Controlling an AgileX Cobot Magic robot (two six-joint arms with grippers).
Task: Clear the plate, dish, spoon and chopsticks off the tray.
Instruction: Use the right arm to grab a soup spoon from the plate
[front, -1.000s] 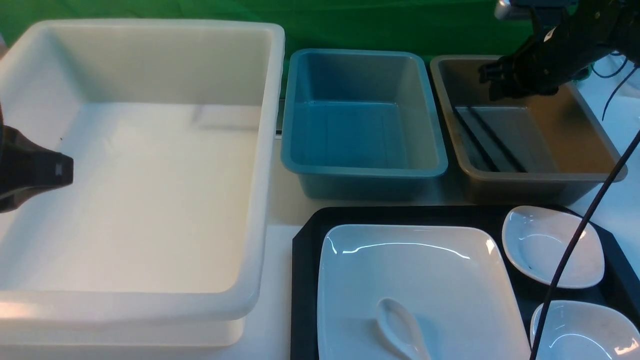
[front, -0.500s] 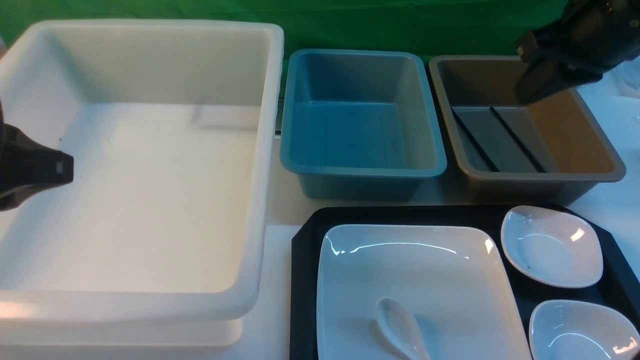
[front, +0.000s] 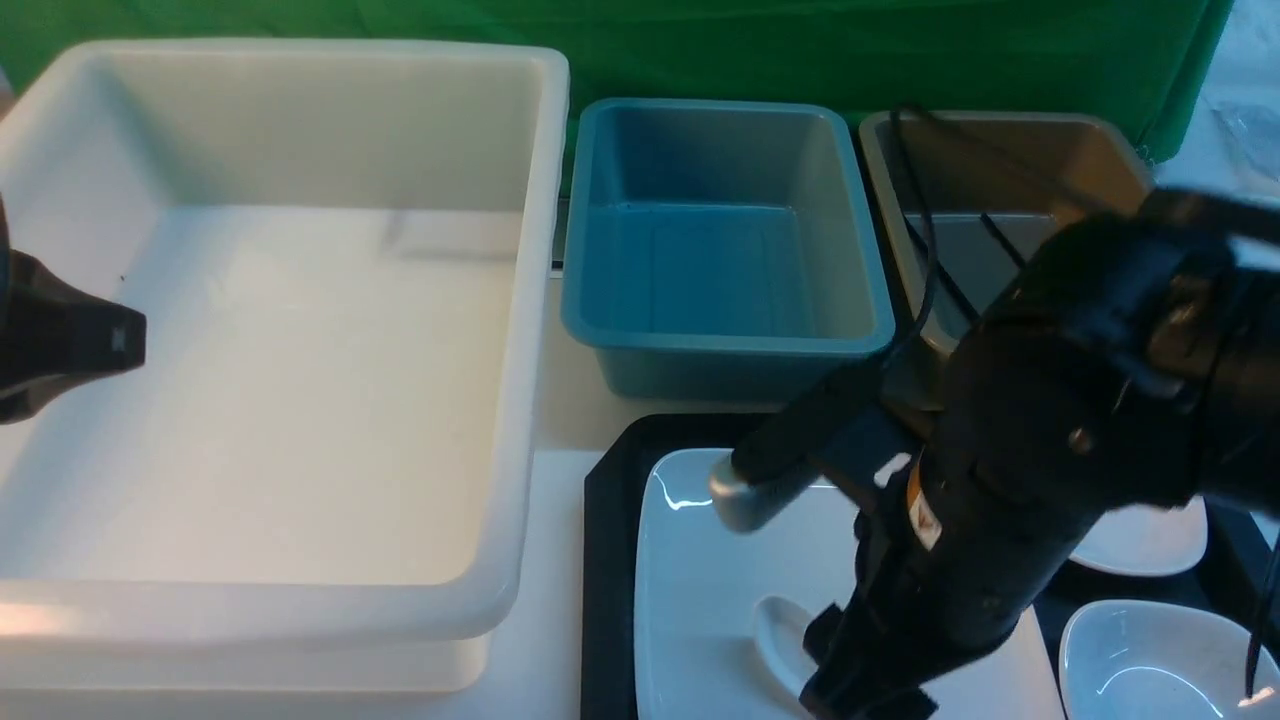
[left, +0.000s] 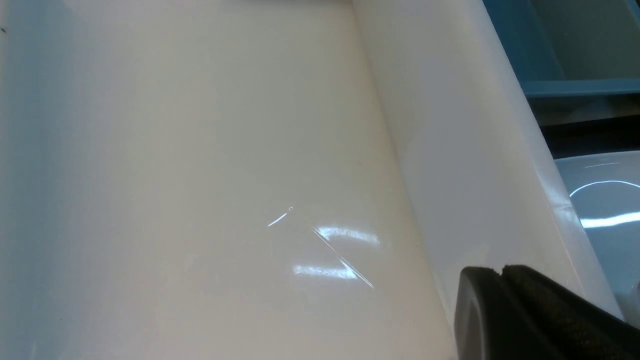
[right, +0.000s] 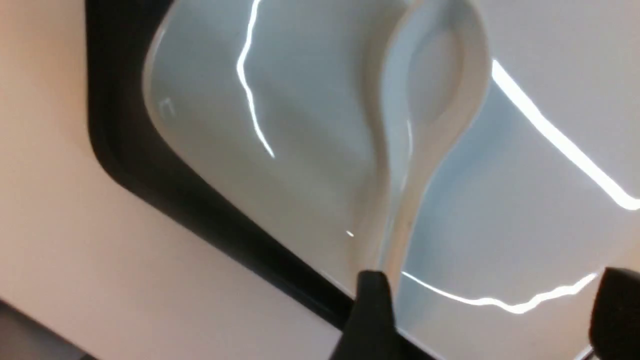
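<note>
On the black tray (front: 605, 560) lies the big white plate (front: 700, 560), and the white spoon (front: 778, 635) rests on the plate. My right gripper (right: 492, 285) hangs open low over the plate. The end of the spoon's (right: 430, 100) handle lies well below its fingertips (right: 372, 292), and nothing is between the jaws. One small white dish (front: 1150, 665) sits at the tray's near right. My right arm (front: 1000, 480) half hides another dish (front: 1145, 540). The black chopsticks (front: 1003, 243) lie inside the brown tub (front: 1000, 140). My left gripper (left: 501, 270) is shut and empty over the white tub (front: 280, 330).
A blue tub (front: 720, 260) stands between the white tub and the brown tub, behind the tray. A cable (front: 925, 250) hangs from my right arm across the brown tub. A green cloth backs the table.
My right arm has swung from above the brown tub back and down over the plate by the spoon, and its jaws now stand wide apart. The left arm has not moved.
</note>
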